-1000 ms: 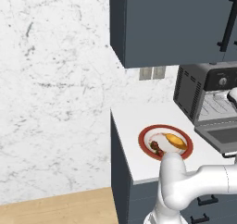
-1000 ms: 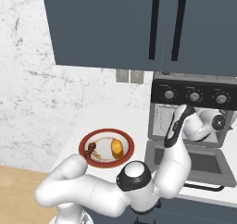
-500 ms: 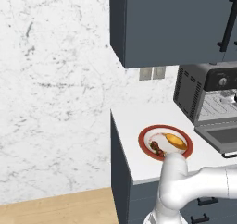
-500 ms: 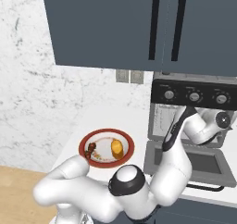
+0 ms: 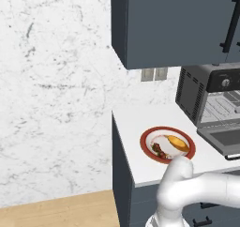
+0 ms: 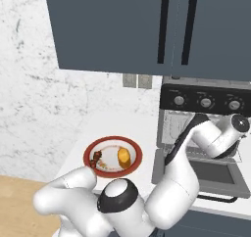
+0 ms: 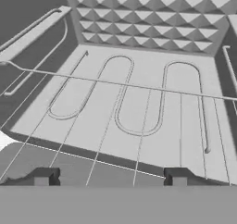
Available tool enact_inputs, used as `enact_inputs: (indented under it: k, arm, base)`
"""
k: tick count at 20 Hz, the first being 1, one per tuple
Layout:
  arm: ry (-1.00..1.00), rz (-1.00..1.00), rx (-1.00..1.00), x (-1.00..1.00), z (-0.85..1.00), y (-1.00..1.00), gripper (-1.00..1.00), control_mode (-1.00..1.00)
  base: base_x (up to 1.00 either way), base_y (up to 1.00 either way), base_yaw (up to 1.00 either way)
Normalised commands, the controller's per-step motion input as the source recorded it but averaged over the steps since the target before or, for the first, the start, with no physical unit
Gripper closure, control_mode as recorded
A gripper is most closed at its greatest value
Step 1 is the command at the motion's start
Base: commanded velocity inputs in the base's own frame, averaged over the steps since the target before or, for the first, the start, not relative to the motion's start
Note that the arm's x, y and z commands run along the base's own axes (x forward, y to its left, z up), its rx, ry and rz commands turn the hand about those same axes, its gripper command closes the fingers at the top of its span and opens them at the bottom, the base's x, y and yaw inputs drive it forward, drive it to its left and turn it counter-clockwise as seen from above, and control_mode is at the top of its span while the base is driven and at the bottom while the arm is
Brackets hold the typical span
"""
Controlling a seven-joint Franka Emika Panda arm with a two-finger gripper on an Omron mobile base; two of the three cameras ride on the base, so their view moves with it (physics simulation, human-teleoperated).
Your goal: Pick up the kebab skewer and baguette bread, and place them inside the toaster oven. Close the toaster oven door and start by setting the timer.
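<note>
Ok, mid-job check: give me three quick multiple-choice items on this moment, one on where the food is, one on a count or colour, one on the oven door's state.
1. Where do the kebab skewer and baguette bread lie?
A. On the oven rack
B. On the red-rimmed plate
C. On the floor

2. How many round knobs show on the toaster oven's black control strip?
A. One
B. Three
C. Five

3. How does the toaster oven door stand?
A. Dropped open
B. Shut
C. Taken off

Answers:
1 B: both base views show skewer and loaf side by side on the plate on the counter.
2 B: the right base view shows three knobs in a row.
3 A: the door lies flat in front of the oven, and the hand view shows the open tool facing the wire rack inside.
</note>
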Motion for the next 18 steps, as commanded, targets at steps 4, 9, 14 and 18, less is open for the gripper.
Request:
enact_inputs:
  k: [4,9,14,18]
  arm:
    - [0.34,-0.01,0.00,-1.00,-1.00,-0.12,-1.00,-1.00]
    - [0.45,0.00,0.00,-0.94,-0.97,-0.20,-1.00,-1.00]
    - [0.09,0.00,0.06,-0.94,0.51,-0.10,-1.00,-1.00]
    - [0.00,0.00,0.03,-0.99,1.00,0.34,-1.00,-1.00]
  base:
    - [0.00,0.00,0.00]
    - [0.00,0.00,0.00]
    - [0.00,0.00,0.00]
    - [0.00,0.00,0.00]
